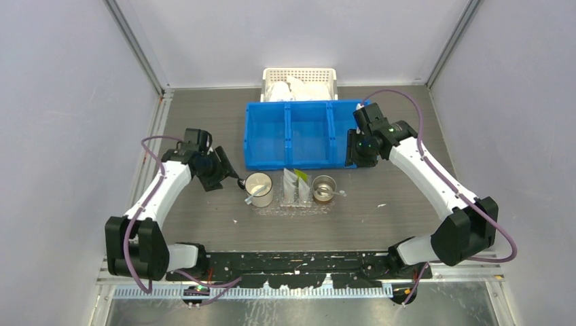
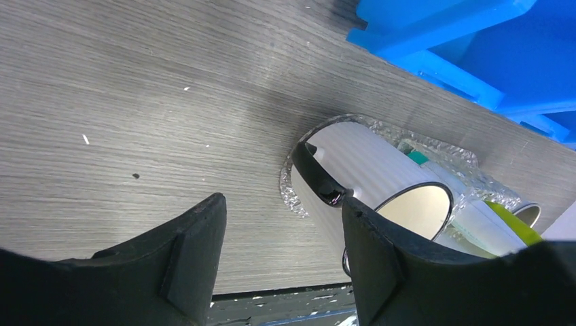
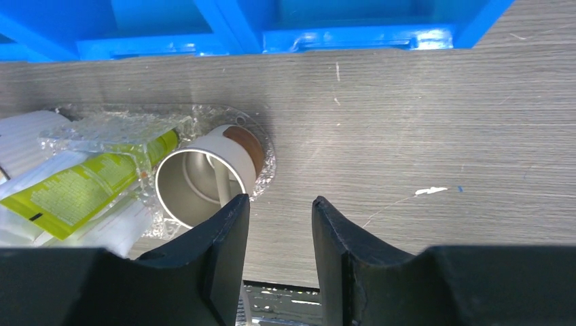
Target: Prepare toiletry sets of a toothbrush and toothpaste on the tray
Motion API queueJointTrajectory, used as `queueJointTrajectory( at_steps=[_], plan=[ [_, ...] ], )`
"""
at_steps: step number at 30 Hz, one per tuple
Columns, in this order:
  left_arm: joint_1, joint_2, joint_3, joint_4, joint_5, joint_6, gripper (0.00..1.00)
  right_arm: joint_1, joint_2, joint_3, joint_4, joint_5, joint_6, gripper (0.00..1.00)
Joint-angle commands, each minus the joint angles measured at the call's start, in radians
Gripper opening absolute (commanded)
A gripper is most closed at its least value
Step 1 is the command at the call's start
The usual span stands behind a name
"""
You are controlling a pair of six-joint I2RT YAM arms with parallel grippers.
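Note:
The clear tray [image 1: 293, 208] lies in front of the blue bin. On it stand a white mug [image 1: 259, 189], upright toothpaste tubes [image 1: 297, 185] and a metal cup [image 1: 324, 188]. A white toothbrush [image 1: 334, 195] leans out of the metal cup, and another [image 1: 252, 198] pokes from the mug. My left gripper [image 1: 231, 175] hovers just left of the mug, open and empty [image 2: 283, 204], with the mug's black handle [image 2: 316, 175] ahead of its right finger. My right gripper [image 1: 353, 159] is above and right of the metal cup [image 3: 204, 178], open and empty [image 3: 280, 202]. A yellow-green toothpaste tube [image 3: 81, 187] stands on the tray [image 3: 266, 159].
A blue three-compartment bin [image 1: 299, 134] sits behind the tray, and a white perforated basket [image 1: 300, 84] with white packets behind that. Grey walls close in the table on both sides. Bare wood-grain tabletop [image 3: 421, 136] stretches right of the tray.

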Motion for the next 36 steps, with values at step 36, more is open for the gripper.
queueJointTrajectory(
  at_steps=[36],
  plan=[
    [-0.177, 0.147, 0.021, 0.135, -0.054, -0.113, 0.62, -0.034, -0.009, -0.217, 0.134, -0.09, 0.001, 0.38]
  ],
)
